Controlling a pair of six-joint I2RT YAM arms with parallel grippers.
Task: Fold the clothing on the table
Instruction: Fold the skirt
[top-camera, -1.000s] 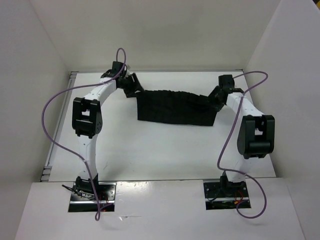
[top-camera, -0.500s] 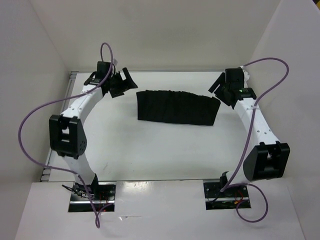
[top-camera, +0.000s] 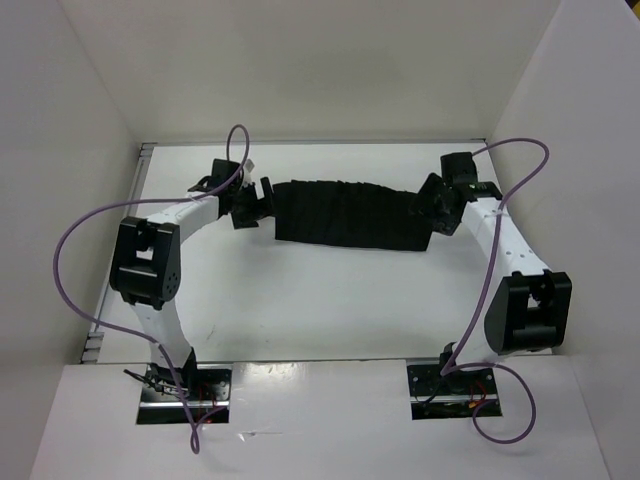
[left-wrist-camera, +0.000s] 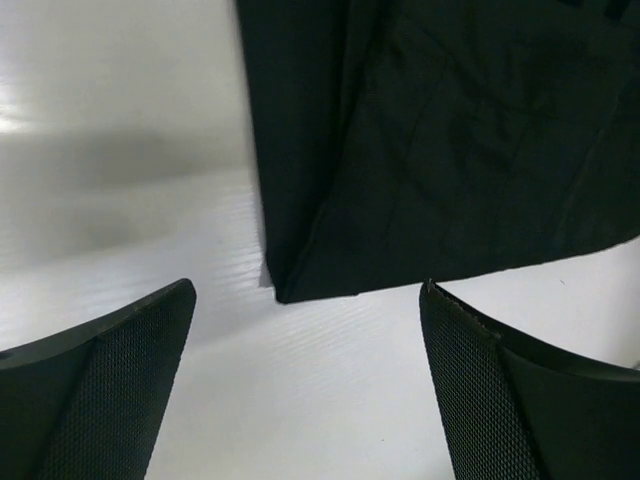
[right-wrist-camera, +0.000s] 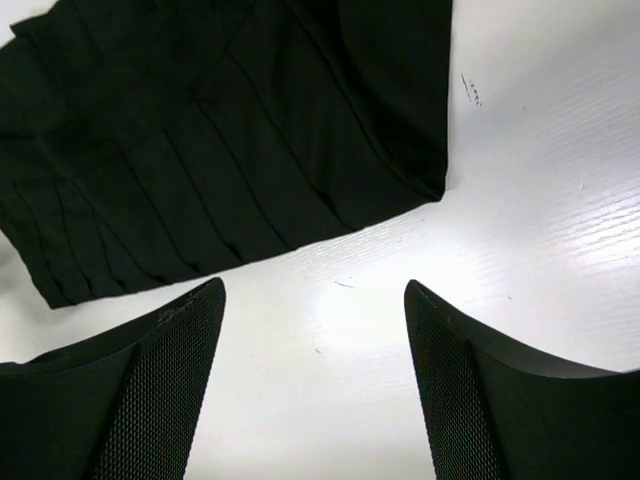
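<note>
The clothing (top-camera: 350, 215) is a black pleated garment lying flat as a wide band across the far middle of the white table (top-camera: 300, 300). My left gripper (top-camera: 260, 201) sits just off its left end, open. In the left wrist view the clothing (left-wrist-camera: 450, 140) fills the top, and its folded near corner lies just beyond the open left gripper (left-wrist-camera: 308, 300). My right gripper (top-camera: 433, 208) hovers at the right end, open. In the right wrist view the clothing (right-wrist-camera: 220, 140) has its pleats fanned, and its edge runs just past the empty right gripper (right-wrist-camera: 312, 290).
White walls enclose the table on three sides. A thin metal rail (top-camera: 138, 200) runs along the left edge. Purple cables (top-camera: 80, 230) loop out from both arms. The arm bases (top-camera: 185, 385) are bolted at the near edge.
Both grippers let go of the clothing's ends and opened wide. They swung outward and away, then came back in close to the two ends. The clothing lies flat.
</note>
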